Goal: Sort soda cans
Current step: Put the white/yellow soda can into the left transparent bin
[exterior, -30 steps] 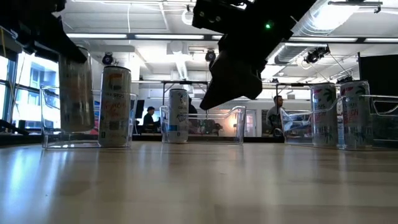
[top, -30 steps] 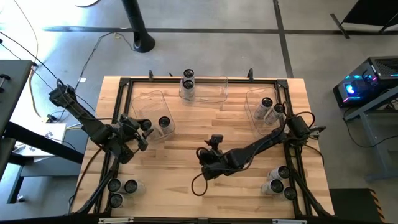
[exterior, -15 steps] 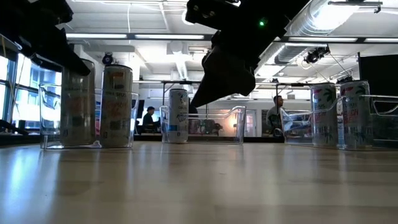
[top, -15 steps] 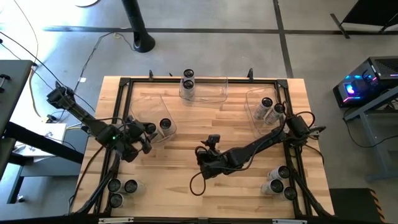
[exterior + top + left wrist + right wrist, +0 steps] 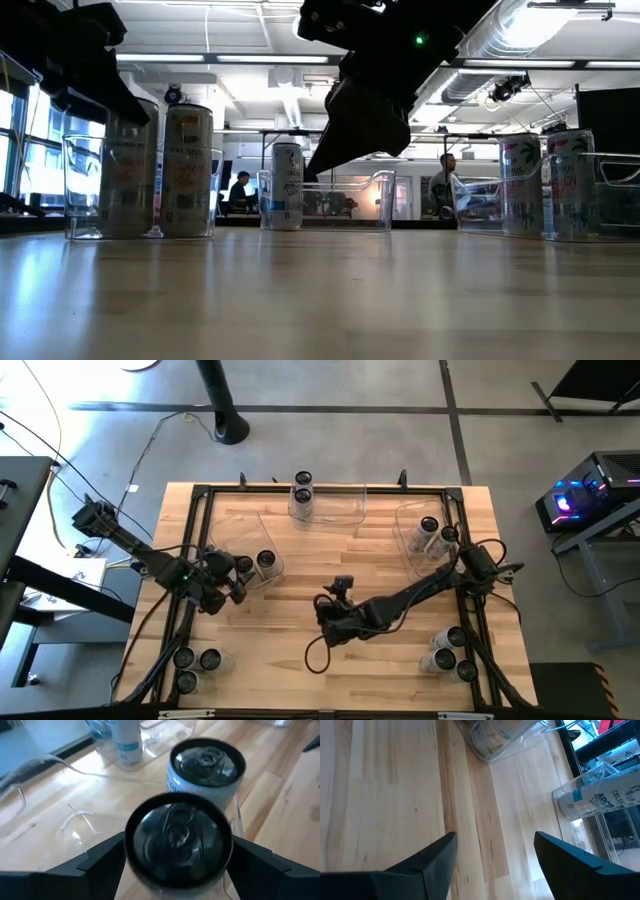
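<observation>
A soda can (image 5: 178, 837) with a dark round top stands upright in the clear left bin (image 5: 232, 525), beside a second can (image 5: 207, 762). My left gripper (image 5: 238, 572) is at this first can, a finger on each side. In the low view both cans (image 5: 125, 165) (image 5: 187, 170) rest on the bin's floor. My right gripper (image 5: 326, 626) hangs open over the middle of the table, with only bare wood between its fingers (image 5: 432, 857). My left gripper has the can's upper side wall (image 5: 131, 857) between its two fingers (image 5: 107, 857), one on each side. The fingers slant down from the table's left. The can stands upright with its base on the bin's floor.
The far bin (image 5: 340, 510) holds two cans and the right bin (image 5: 410, 520) holds two. Three loose cans (image 5: 187, 660) stand at the near left corner and three (image 5: 445, 655) at the near right. A black frame (image 5: 200, 490) rims the table.
My left gripper has gone down and a little toward the table's right with the can. The can hung above the bin's floor a second ago; now it stands on that floor next to the other can. My right arm has kept still.
</observation>
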Controlling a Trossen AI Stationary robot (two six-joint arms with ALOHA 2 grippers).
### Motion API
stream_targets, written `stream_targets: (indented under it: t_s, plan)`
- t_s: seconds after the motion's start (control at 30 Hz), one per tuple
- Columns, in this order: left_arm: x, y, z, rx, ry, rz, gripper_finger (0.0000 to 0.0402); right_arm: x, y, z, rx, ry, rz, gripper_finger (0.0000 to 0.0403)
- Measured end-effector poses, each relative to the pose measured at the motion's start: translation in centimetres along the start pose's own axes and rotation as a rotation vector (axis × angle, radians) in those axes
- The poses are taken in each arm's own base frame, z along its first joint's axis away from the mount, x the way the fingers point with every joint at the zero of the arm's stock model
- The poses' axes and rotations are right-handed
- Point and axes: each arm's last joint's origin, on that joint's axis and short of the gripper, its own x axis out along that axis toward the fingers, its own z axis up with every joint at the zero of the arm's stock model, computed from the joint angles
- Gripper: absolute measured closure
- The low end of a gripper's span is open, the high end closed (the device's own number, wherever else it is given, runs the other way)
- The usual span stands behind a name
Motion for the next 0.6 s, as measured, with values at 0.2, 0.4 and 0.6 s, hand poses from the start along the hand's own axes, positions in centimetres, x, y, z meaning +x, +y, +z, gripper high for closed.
stream_targets:
  t_s: [0.2, 0.4, 0.6]
  plan:
    - [0.0, -0.4, 0.3, 0.010, 0.020, -0.058, 0.0090, 0.0, 0.0, 0.0, 0.001, 0.001, -0.002, 0.0144]
    - [-0.8, -1.0, 1.9, 0.027, -0.010, -0.098, 0.0090, 0.0, 0.0, 0.0, -0.003, 0.002, -0.001, 0.0144]
    - [-2.1, -1.5, 4.0, 0.065, -0.046, -0.140, 0.0090, 0.0, 0.0, -0.1, -0.012, 0.005, -0.003, 0.0144]
